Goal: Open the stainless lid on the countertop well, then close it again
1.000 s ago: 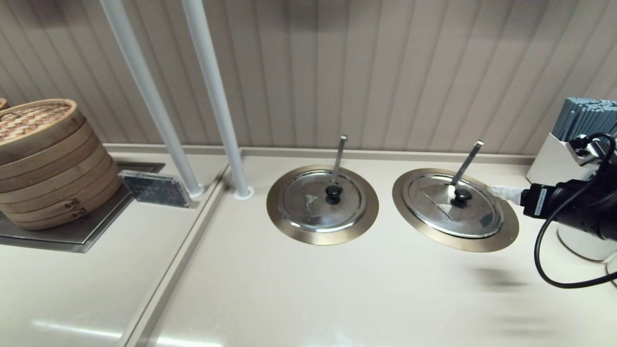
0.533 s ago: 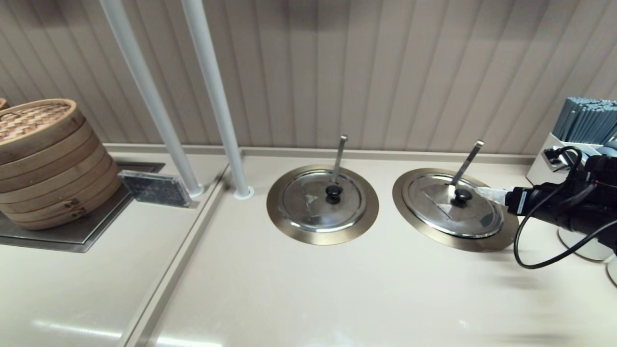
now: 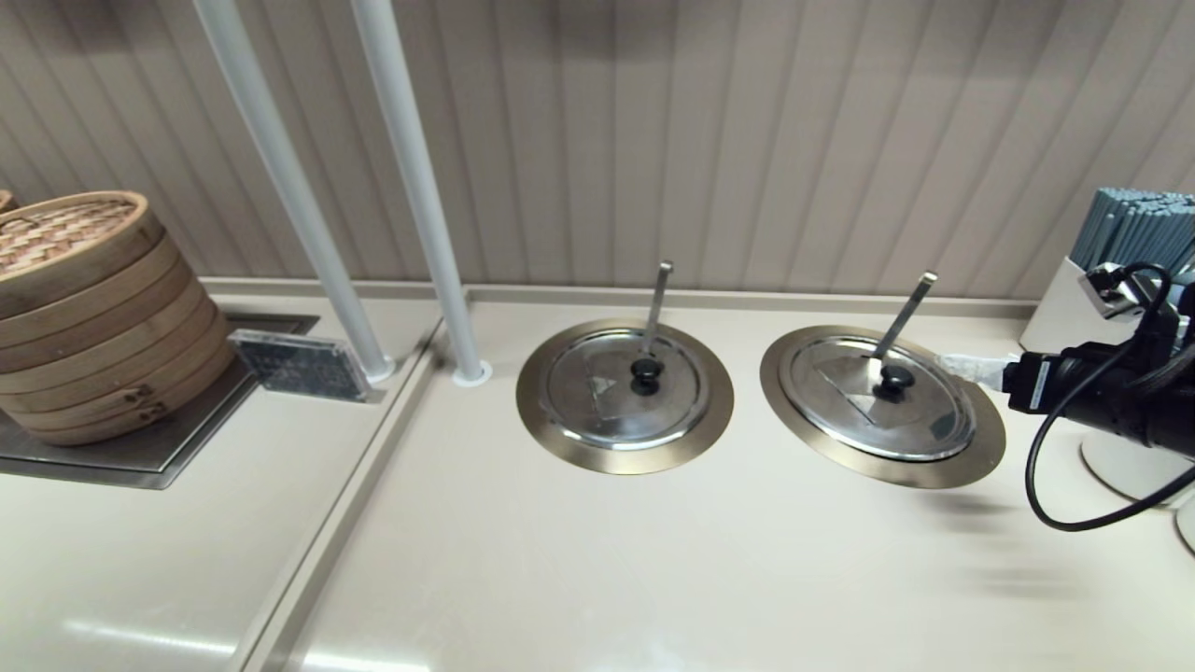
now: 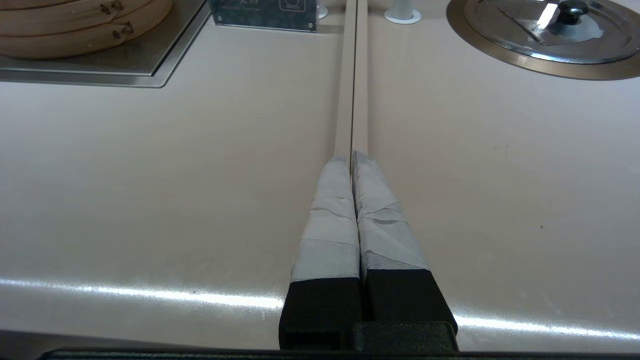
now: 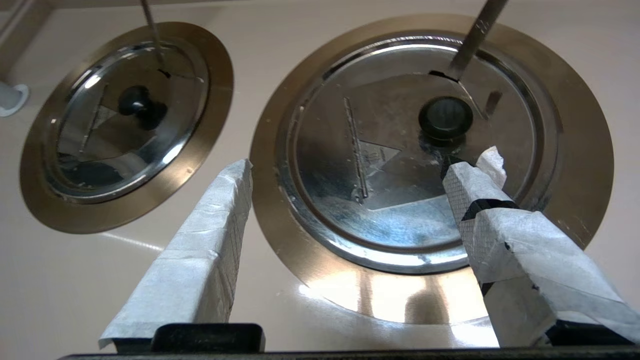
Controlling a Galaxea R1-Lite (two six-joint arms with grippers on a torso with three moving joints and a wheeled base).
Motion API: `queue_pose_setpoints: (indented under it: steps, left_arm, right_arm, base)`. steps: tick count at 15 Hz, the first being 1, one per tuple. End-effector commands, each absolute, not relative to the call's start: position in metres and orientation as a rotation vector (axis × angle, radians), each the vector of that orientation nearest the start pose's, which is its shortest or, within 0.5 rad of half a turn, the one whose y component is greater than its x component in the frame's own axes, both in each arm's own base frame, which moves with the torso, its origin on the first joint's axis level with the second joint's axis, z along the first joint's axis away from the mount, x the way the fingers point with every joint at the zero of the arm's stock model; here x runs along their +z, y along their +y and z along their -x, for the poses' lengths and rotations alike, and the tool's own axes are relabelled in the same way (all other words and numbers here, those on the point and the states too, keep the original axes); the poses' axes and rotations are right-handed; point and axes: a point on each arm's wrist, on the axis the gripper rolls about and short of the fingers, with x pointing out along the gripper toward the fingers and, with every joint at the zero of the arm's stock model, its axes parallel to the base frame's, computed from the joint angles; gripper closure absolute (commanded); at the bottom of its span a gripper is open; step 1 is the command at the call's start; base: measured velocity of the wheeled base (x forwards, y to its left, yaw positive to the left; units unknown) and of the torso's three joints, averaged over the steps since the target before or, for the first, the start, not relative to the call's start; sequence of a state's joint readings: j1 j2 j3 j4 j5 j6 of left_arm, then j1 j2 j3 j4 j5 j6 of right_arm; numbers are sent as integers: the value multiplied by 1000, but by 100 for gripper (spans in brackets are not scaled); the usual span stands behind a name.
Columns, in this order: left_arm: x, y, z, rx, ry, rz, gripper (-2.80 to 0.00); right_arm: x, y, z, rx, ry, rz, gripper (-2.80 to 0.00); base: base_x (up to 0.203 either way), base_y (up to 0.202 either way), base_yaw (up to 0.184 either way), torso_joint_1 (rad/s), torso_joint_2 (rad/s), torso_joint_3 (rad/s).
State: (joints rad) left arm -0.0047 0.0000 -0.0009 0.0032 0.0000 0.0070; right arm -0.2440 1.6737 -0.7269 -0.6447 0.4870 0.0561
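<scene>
Two round stainless lids lie flat and closed in brass-rimmed countertop wells, each with a black knob and a ladle handle sticking up through a notch. My right gripper point(image 3: 971, 368) hovers at the right edge of the right lid point(image 3: 878, 399). In the right wrist view the right gripper point(image 5: 361, 166) stands open, holding nothing, over that lid point(image 5: 325, 150). One taped fingertip point(image 5: 472, 172) sits just short of the black knob point(image 5: 445, 117); the other is past the lid's rim. The left lid point(image 3: 624, 387) is untouched. My left gripper point(image 4: 350, 159) is shut and parked above the counter seam.
Stacked bamboo steamers point(image 3: 84, 308) stand on a steel tray at the far left, with a small dark sign point(image 3: 299, 364) beside them. Two white poles point(image 3: 411, 187) rise to the left of the left well. A white holder of grey chopsticks point(image 3: 1134, 233) stands behind my right arm.
My right gripper reached left over the right lid's edge half a second ago, then drew back to the right. Both lids stayed closed.
</scene>
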Motion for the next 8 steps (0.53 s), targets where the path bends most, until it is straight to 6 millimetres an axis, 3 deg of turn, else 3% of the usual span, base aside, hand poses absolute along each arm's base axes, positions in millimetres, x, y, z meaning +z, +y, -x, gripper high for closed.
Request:
queue_pose_setpoints:
  steps: [1, 6, 8]
  left_arm:
    - [76, 0, 23, -5, 2, -8, 0]
    - [76, 0, 23, -5, 2, -7, 0]
    - [76, 0, 23, -5, 2, -6, 0]
  right_arm:
    - [203, -46, -254, 279, 180, -122, -280]
    - [214, -32, -236, 322, 140, -110, -280]
    - [228, -28, -214, 314, 78, -86, -280]
  base:
    - [0, 0, 0, 0, 0, 0]
    - [0, 0, 0, 0, 0, 0]
    - [0, 0, 0, 0, 0, 0]
